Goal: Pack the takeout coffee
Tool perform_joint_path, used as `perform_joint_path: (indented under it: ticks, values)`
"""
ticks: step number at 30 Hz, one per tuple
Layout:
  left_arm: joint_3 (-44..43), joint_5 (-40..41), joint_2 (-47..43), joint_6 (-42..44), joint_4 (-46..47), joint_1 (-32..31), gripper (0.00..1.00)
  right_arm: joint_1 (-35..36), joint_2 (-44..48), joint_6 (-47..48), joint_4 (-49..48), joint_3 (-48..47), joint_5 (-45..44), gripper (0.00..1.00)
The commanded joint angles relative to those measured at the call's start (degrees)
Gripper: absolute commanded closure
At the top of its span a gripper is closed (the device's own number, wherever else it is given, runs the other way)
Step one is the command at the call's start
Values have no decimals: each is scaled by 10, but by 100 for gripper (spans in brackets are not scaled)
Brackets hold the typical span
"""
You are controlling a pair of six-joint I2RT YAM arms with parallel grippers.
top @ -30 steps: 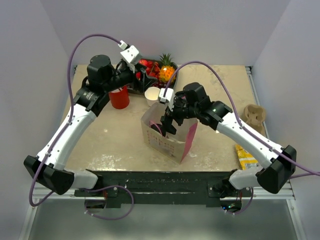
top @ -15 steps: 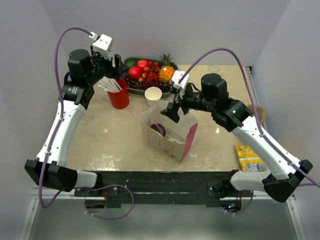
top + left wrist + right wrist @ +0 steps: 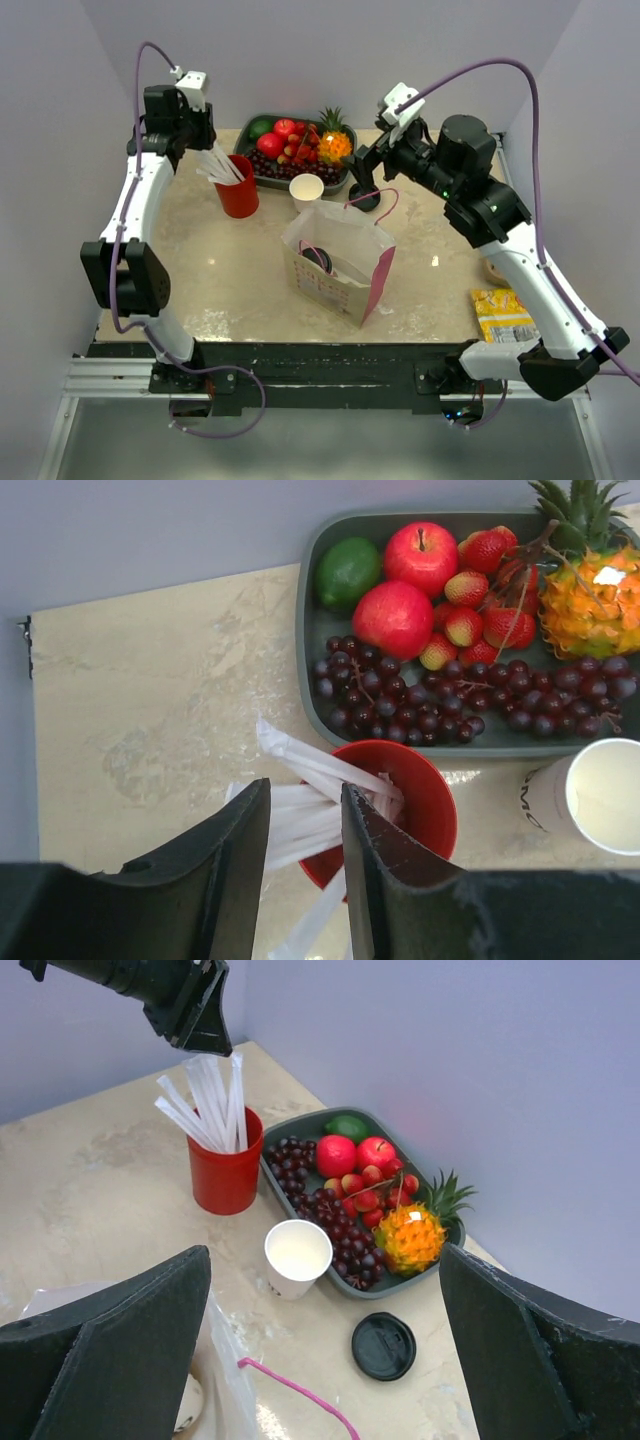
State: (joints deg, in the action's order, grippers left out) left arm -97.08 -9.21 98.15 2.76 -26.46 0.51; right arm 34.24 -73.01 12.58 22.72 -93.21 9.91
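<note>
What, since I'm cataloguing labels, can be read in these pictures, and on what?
No text reads clearly.
White paper cup: dark print on its side, too blurred to read.
Yellow packet: print too small to read.
Paper bag: pink marks on its front, too small to read.

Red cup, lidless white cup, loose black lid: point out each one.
red cup (image 3: pixel 225 1178): right wrist view, on its outer wall.
lidless white cup (image 3: pixel 297 1252): right wrist view, inside its open mouth.
loose black lid (image 3: pixel 383 1346): right wrist view, centre of its top.
</note>
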Motion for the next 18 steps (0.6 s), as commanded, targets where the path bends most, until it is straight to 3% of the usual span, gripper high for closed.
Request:
perform_joint_path:
  ticks: [1,6,18]
  values:
    - [-73,-20,40,9,-5,16,62,-10,5,-11,-22,-17,-17,1]
    - [-116,-13,69,2,-25,35,67,-24,8,-5,-14,-17,-17,1]
    - [-104,-14,73,23,-92,52,72,-32,-13,-14,-24,-25,-7,1]
